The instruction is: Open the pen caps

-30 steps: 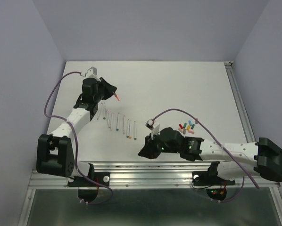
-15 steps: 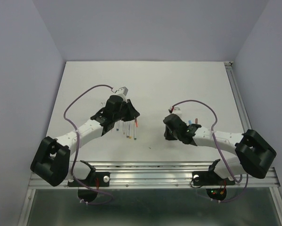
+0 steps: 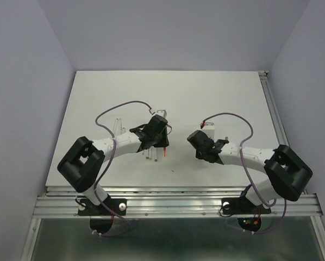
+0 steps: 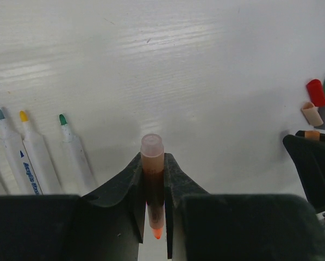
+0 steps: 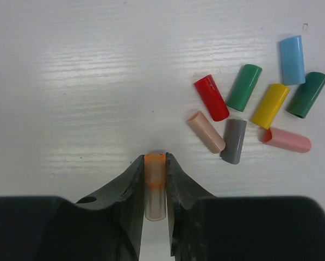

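Left gripper (image 4: 152, 163) is clamping an orange-tipped pen (image 4: 152, 149), jaws nearly closed. Right gripper (image 5: 155, 160) is pinching an orange cap (image 5: 155, 187); 8 loose caps (image 5: 270, 105) are lying nearby.

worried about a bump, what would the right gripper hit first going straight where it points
Likely only bare table: the right wrist view shows nothing ahead of the right gripper, shut on an orange cap. The loose caps sit off to the side. Depth unclear.

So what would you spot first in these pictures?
Probably the bright coloured caps scattered near the right gripper, which pinches an orange cap. Next, the left gripper clamps an orange-tipped pen, with three uncapped pens lying to its left.
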`<state>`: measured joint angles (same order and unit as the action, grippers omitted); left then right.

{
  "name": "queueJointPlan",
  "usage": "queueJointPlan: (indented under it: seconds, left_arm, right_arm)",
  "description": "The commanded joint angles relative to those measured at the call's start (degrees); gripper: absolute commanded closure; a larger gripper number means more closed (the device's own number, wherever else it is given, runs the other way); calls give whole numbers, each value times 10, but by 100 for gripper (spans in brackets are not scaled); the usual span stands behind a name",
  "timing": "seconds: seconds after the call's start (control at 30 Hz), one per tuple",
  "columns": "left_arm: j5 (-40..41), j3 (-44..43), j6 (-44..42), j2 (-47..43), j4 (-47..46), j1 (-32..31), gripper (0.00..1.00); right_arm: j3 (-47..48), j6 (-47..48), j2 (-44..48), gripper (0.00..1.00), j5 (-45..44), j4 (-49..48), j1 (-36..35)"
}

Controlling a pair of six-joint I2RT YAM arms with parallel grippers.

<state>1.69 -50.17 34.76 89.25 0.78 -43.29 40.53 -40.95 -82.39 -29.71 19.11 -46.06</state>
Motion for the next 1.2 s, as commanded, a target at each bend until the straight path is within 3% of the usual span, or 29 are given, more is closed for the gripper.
queueJointPlan:
  seconds: [0.0,0.23,0.37,0.47,0.67,0.87,1.03,1.17]
  left_arm:
    - [70,-55,3,30,59,-12,100]
    - [83,-84,6,58,85,-24,100]
    - [96,-93,4,63,101,-28,81]
    - [96,-96,3,67,106,-30,73]
    - [113,-96,8,83,112,-31,68]
    - [125,-111,7,94,128,-31,67]
    - [134,-117,1,50,131,-31,53]
    - [153,-123,-14,-7,137,-32,45]
  right_arm:
    - [27,-12,-12,73,-39,19,5]
    - [32,-17,-24,67,-48,30,6]
    - [36,-19,-19,59,-49,38,6]
    - [37,-16,5,49,-42,38,6]
    - [37,-3,72,29,-20,38,5]
    - [44,-4,150,24,-12,51,6]
    - [36,-12,204,0,-13,42,6]
    - [30,-25,240,0,-31,36,6]
